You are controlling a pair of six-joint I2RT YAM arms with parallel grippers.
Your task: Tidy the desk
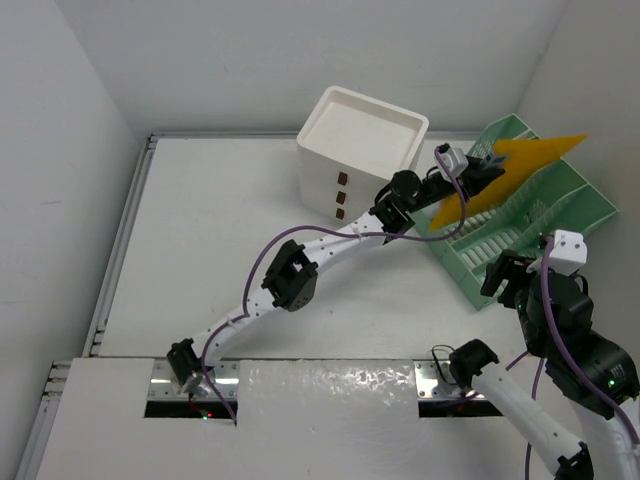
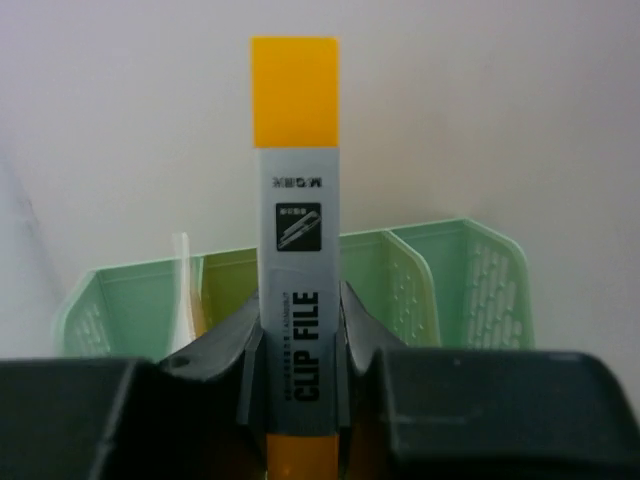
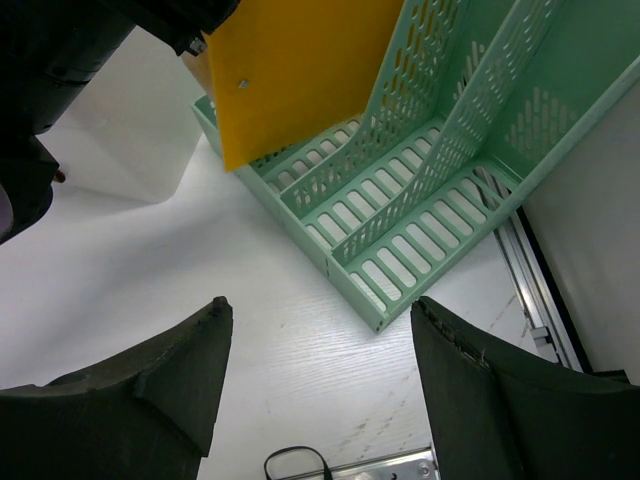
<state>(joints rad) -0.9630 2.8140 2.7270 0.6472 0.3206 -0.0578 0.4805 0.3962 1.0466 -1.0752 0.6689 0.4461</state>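
Obs: left jaws clamped on the spine of yellow clip file [image 2: 296,300], long axis running straight out from them toward far right. Its lower corner is over the leftmost slot of green file rack [image 1: 540,215], at the far right of worktop [image 1: 220,250]. The right jaws gape empty on the rack's near side.

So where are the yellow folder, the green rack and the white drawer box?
yellow folder [image 1: 535,157]: top view, its flat face.
green rack [image 3: 400,235]: right wrist view, its slotted floor.
white drawer box [image 1: 362,128]: top view, its recessed top.
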